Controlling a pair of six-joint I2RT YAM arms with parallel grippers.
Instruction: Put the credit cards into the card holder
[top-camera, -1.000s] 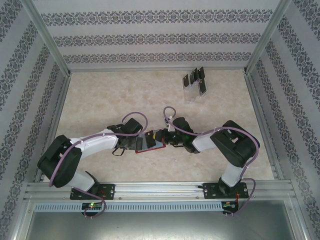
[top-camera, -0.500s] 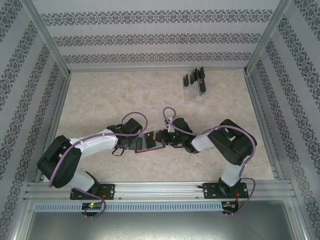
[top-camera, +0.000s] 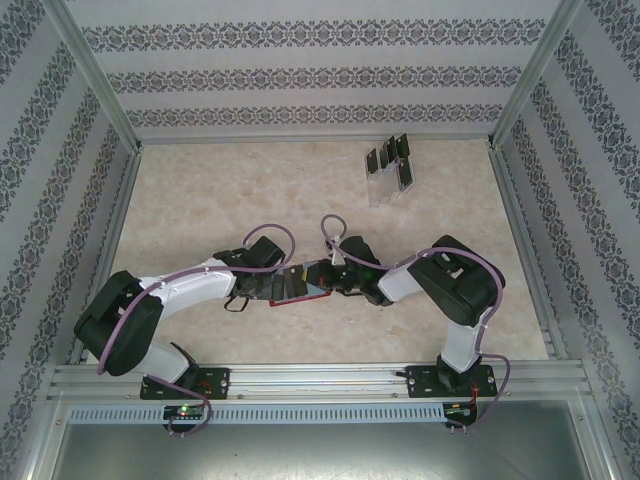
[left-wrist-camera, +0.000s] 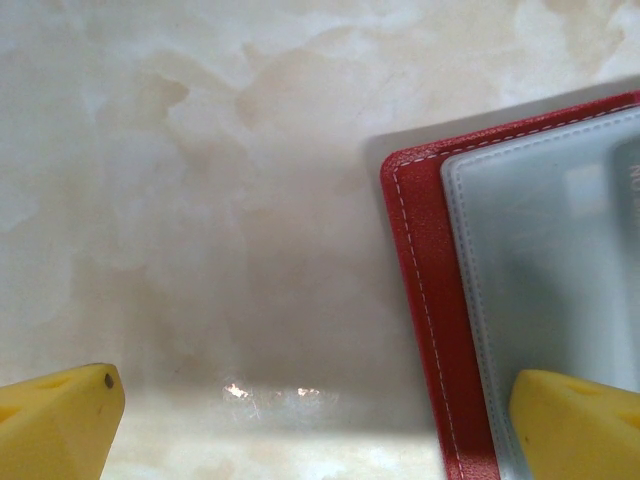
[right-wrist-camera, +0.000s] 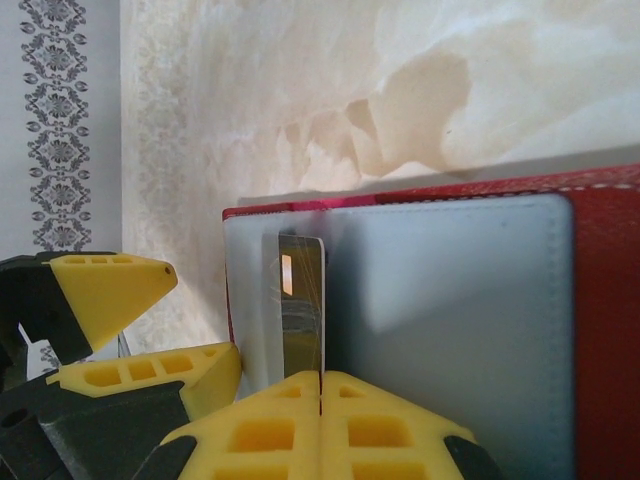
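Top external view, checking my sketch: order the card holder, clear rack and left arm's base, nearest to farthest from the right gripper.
1. card holder, at its fingertips.
2. clear rack, at the back.
3. left arm's base, near edge, left.

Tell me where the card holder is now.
Top view: the card holder lies open at the table's near centre, between the left gripper and right gripper, far from the card rack.

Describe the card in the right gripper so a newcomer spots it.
Find the red wallet lying open on the table. At its grey pocket panel, the right gripper pinches one thin card. The other cards sit in the clear rack far back.
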